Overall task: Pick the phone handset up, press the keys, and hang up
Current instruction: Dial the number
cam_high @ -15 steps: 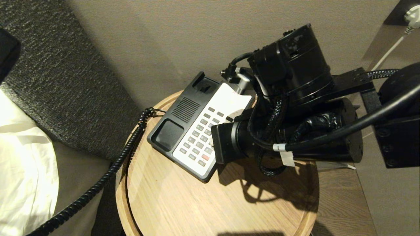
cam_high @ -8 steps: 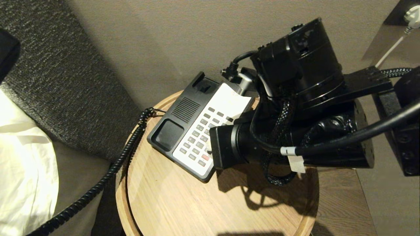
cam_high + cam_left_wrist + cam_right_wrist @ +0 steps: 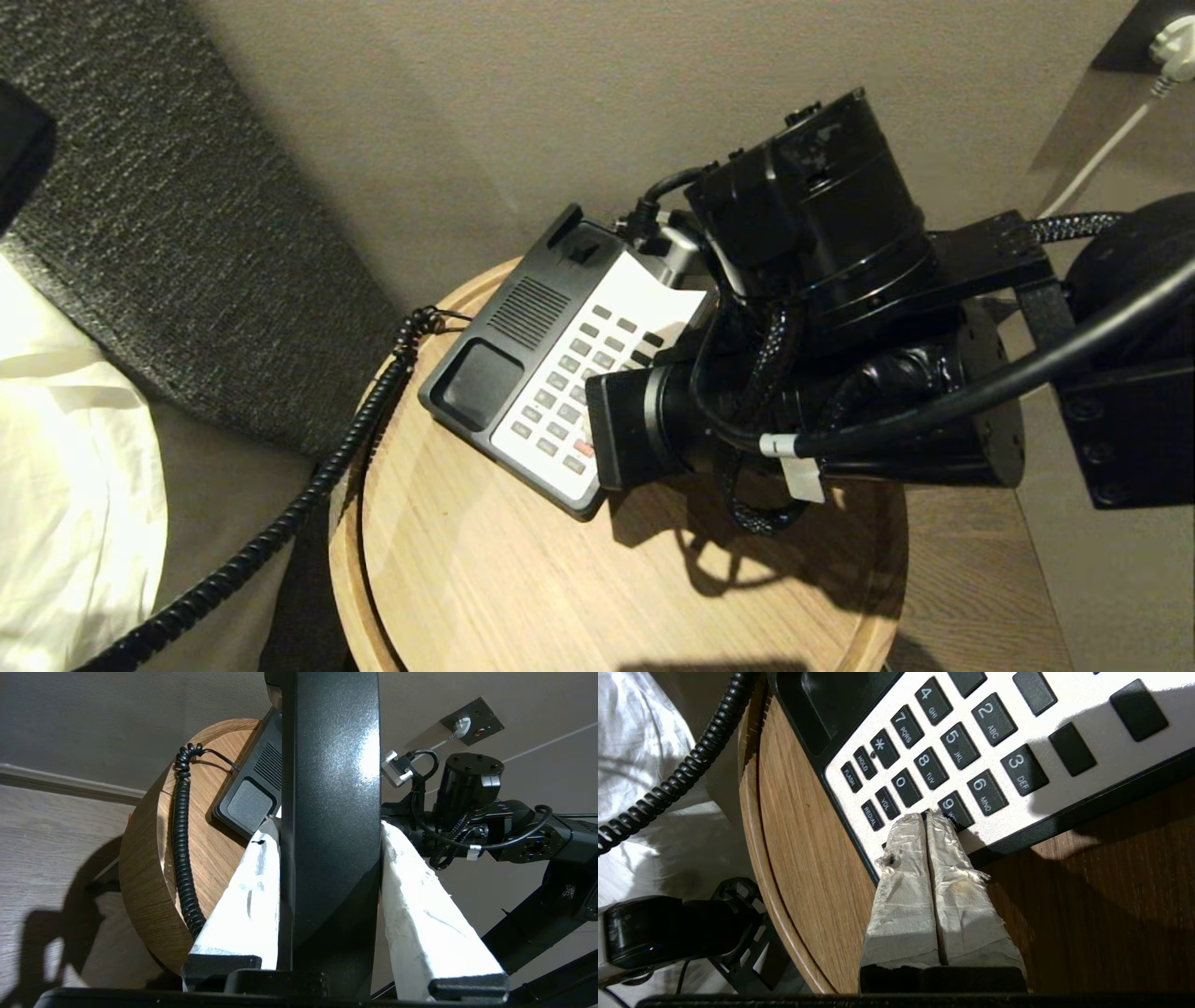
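The phone handset [image 3: 331, 812], long glossy black plastic, is clamped between the white-wrapped fingers of my left gripper [image 3: 331, 828], held off the phone and out of the head view. Its coiled cord [image 3: 308, 495] trails off the table's left edge. The phone base [image 3: 495, 373] lies with an empty cradle. My right gripper [image 3: 926, 815] is shut, its wrapped tips pressed together on the bottom row of the keys [image 3: 952, 751], right beside the 9 key. In the head view the right wrist [image 3: 644, 429] covers those tips and the red key's end of the keys [image 3: 574, 373].
The phone sits on a small round wooden table [image 3: 560, 579] close to a beige wall. A dark headboard [image 3: 187, 233] and white bedding [image 3: 65, 467] lie to the left. A wall socket [image 3: 472, 718] with a white plug is at the right. The right arm [image 3: 840, 308] overhangs the table's right half.
The right wrist lifted slightly, then came back down and slid a little toward the near end of the keypad. The left arm and handset have not moved.
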